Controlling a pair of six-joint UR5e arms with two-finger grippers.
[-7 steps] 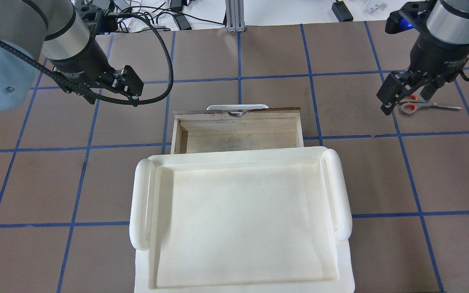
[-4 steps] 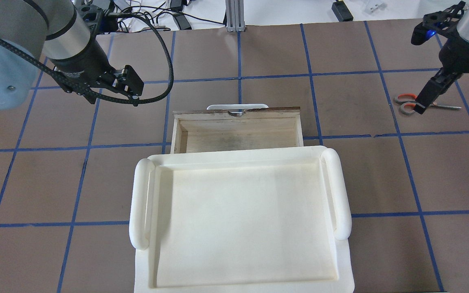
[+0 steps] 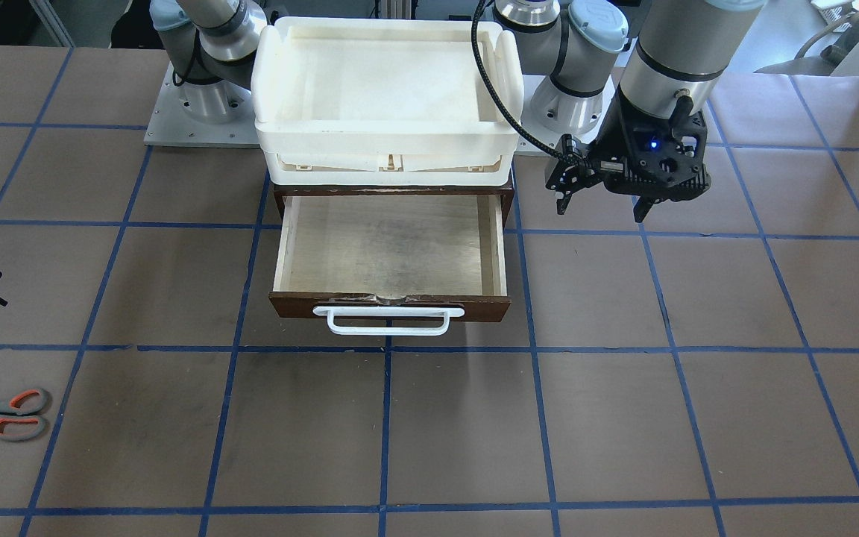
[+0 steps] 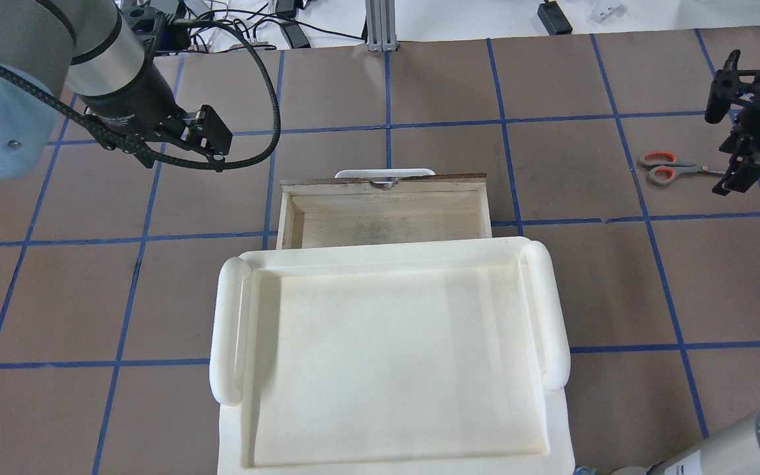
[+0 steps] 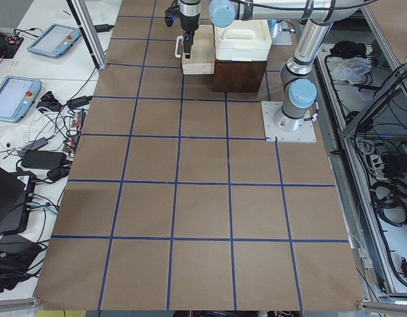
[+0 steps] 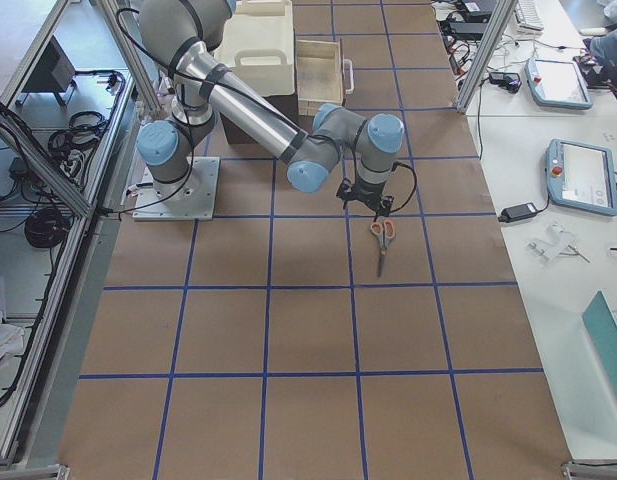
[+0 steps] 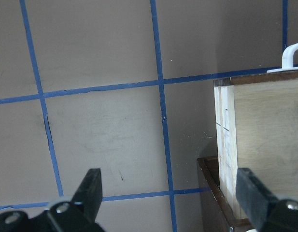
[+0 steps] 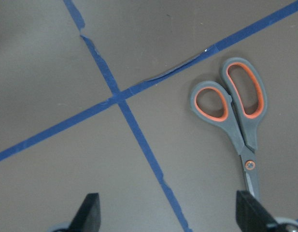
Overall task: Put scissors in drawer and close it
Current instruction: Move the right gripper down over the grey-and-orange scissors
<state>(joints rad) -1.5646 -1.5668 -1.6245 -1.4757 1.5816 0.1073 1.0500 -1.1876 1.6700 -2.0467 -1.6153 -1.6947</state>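
Observation:
The scissors (image 4: pixel 667 167) lie flat on the brown table at the far right, handles pointing toward the drawer; they also show in the front view (image 3: pixel 7 415) and the right wrist view (image 8: pixel 239 114). My right gripper (image 4: pixel 740 177) hovers open over the blade end. One finger (image 8: pixel 254 212) is near the blades. The drawer (image 4: pixel 386 221) stands pulled open and empty, its white handle (image 3: pixel 388 321) at the front. My left gripper (image 4: pixel 215 142) hangs open and empty beside the drawer's left side (image 7: pixel 226 159).
A white tray (image 4: pixel 228 316) sits on top of the dark-brown cabinet (image 3: pixel 508 195) that holds the drawer. Blue tape lines grid the table. A black cable (image 4: pixel 268 86) loops from the left wrist. Cables and devices lie beyond the far edge.
My right gripper has moved from above the scissors' handles outward toward the blade end and turned. The scissors, the drawer and the left arm have stayed put.

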